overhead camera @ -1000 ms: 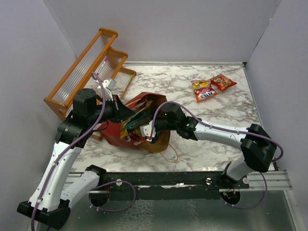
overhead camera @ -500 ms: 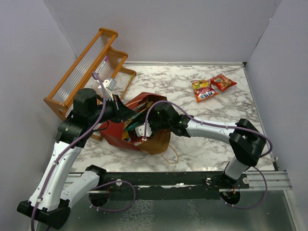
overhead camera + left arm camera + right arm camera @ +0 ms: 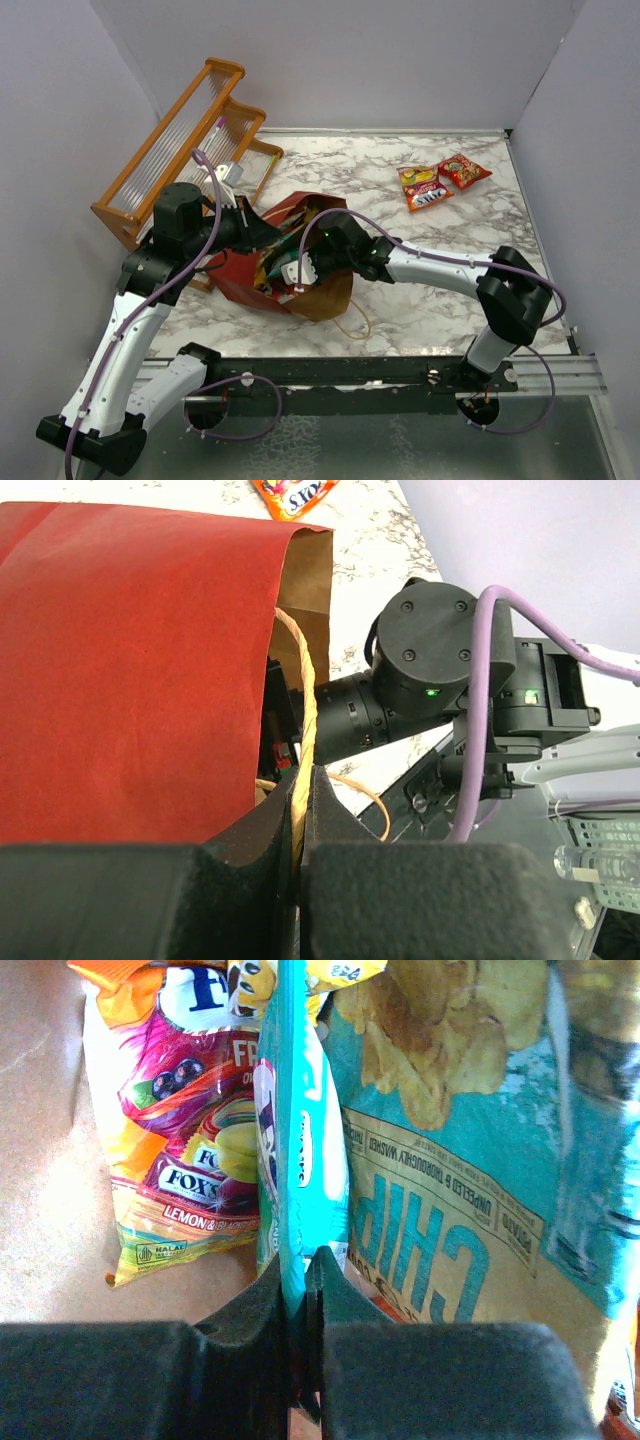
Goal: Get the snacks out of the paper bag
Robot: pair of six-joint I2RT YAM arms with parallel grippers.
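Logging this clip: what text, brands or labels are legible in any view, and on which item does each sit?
"FOX'S": yellow and purple candy packet.
"LEMON & BLACK", cut off: same packet, lower band.
"CHIP": large letters on the teal chip bag.
Small print above "CHIP": too blurred.
Teal packet in the right hand: print edge-on, unreadable.
Orange packet and red packet on the table: too small to read.
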